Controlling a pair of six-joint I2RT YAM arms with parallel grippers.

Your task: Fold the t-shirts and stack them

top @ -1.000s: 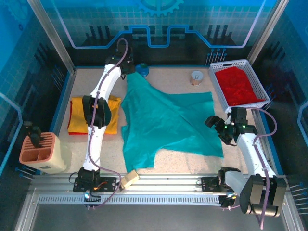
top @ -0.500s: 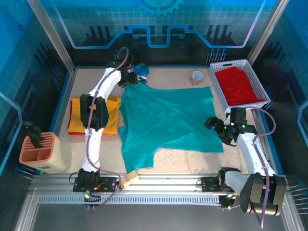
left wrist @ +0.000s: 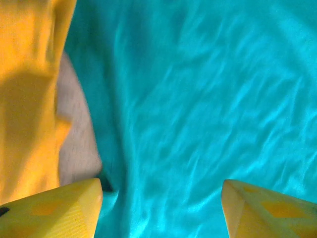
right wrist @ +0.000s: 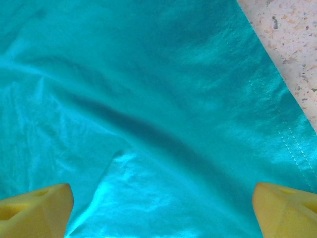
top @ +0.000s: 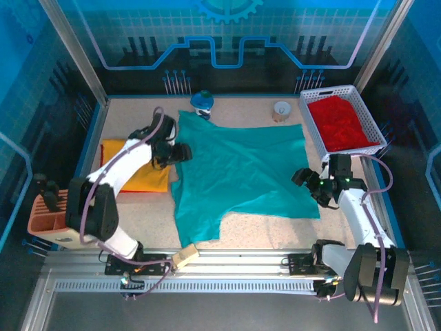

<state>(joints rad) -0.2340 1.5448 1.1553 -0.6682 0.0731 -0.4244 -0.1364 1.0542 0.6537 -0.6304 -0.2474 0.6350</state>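
Observation:
The teal-green t-shirt (top: pixel 238 169) lies spread over the middle of the table. A folded yellow t-shirt (top: pixel 138 172) rests at the left, partly under my left arm. The red t-shirt (top: pixel 341 124) sits crumpled in the white basket (top: pixel 311 125). My left gripper (top: pixel 180 153) hangs open over the teal shirt's left edge (left wrist: pixel 114 148), with yellow cloth (left wrist: pixel 25 99) to its left. My right gripper (top: pixel 309 181) is open above the teal shirt's right hem (right wrist: pixel 277 129), nothing between its fingertips (right wrist: pixel 34 208).
A blue-and-white object (top: pixel 202 102) and a roll of tape (top: pixel 281 110) stand at the back. A peach holder (top: pixel 58 219) sits at the near left. Bare speckled table (top: pixel 275 231) lies in front of the teal shirt.
My left arm has swung from the back of the table down to the teal shirt's left edge, letting go of the cloth. The shirt's back-left corner now lies flat. The right arm is still.

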